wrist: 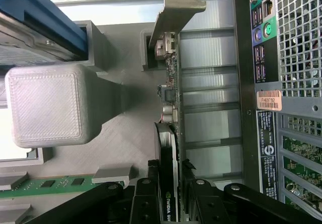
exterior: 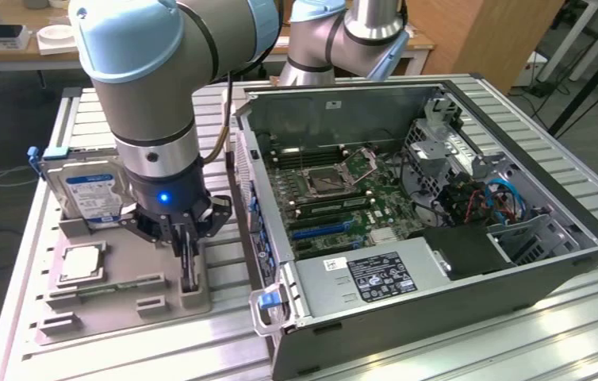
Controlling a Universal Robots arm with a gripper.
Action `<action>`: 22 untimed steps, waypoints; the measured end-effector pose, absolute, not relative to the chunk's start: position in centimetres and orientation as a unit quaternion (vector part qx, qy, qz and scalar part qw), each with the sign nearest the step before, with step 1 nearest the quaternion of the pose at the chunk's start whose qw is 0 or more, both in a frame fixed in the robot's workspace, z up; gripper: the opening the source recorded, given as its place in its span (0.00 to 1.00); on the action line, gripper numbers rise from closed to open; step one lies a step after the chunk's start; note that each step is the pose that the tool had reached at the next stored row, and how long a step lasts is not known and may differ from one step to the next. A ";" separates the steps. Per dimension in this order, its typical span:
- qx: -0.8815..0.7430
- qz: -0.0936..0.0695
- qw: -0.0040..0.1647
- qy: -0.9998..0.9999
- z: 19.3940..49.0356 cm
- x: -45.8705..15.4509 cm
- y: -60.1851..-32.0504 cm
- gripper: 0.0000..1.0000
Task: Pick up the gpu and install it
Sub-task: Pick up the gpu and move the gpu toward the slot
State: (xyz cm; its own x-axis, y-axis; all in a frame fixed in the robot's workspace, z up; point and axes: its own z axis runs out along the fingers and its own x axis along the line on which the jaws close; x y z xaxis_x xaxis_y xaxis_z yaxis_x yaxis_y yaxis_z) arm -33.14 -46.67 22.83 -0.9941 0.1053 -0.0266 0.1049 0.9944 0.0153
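Note:
The gpu stands on edge in a slot of the grey parts tray, on the exterior view's left of the open computer case. My gripper is lowered over it. In the wrist view the dark card runs between my two black fingers, with its pale metal bracket at the far end. The gripper is closed on the card, with a finger against each side. The card rests in its slot.
The open computer case lies on its side with the motherboard exposed. A silver hard drive with a blue label stands in the tray behind my gripper. A processor and a green memory stick also sit in the tray.

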 end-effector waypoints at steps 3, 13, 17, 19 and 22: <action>0.053 0.007 0.014 0.998 22.8 -33.1 -46.7 0.29; 0.053 0.007 0.014 0.998 22.8 -33.1 -46.7 0.29; 0.053 0.007 0.014 0.998 22.8 -33.1 -46.7 0.29; 0.053 0.007 0.014 0.998 22.8 -33.1 -46.7 0.28; 0.053 0.007 0.014 0.998 22.8 -33.1 -46.7 0.28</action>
